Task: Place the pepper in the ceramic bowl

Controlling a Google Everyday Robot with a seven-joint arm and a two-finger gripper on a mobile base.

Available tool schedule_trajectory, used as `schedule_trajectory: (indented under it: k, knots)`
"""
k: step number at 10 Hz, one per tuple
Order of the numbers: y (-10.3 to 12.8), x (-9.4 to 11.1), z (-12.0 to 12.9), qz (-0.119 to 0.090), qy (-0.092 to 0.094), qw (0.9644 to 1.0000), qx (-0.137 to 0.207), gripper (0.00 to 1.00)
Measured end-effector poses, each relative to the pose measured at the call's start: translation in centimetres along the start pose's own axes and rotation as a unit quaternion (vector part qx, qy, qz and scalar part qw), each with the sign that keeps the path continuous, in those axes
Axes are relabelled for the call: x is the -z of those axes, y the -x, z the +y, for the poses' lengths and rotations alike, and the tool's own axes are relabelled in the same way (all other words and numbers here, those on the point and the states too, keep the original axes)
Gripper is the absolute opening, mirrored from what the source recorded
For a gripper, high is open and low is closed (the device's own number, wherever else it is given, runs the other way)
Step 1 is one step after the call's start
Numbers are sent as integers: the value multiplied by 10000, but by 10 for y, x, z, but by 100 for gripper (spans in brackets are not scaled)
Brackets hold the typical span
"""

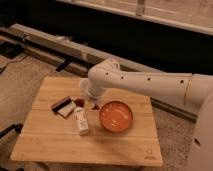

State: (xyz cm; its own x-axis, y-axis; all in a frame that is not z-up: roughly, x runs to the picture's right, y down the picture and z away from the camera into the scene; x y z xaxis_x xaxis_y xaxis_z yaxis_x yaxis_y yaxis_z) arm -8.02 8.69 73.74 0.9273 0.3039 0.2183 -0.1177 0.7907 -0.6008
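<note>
We see our end effector point(91, 104) closed, fingers together, over the tabletop point(125, 145); the pepper point(80, 102) lies just left of it, the ceramic bowl point(116, 116) right.

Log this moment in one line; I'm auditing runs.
gripper: shut, above table left of ceramic bowl | pepper: beside gripper | bowl: empty

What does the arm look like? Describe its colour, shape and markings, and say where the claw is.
The arm is glossy white, built of thick rounded tubular segments with a bulbous joint. Small dark dots run in a row along its side. No loose cables show. The claw sits at its end, above the wooden table beside the ceramic bowl.
</note>
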Motion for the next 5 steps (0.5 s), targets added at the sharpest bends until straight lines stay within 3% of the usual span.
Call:
schedule_trajectory:
  k: [3,4,5]
  knots:
    - [-70,-45,0,366,147,9976,-566,3]
    - [-89,-53,2,456,181,9961,-733,9]
    - [-116,-61,3,570,214,9932,-996,21]
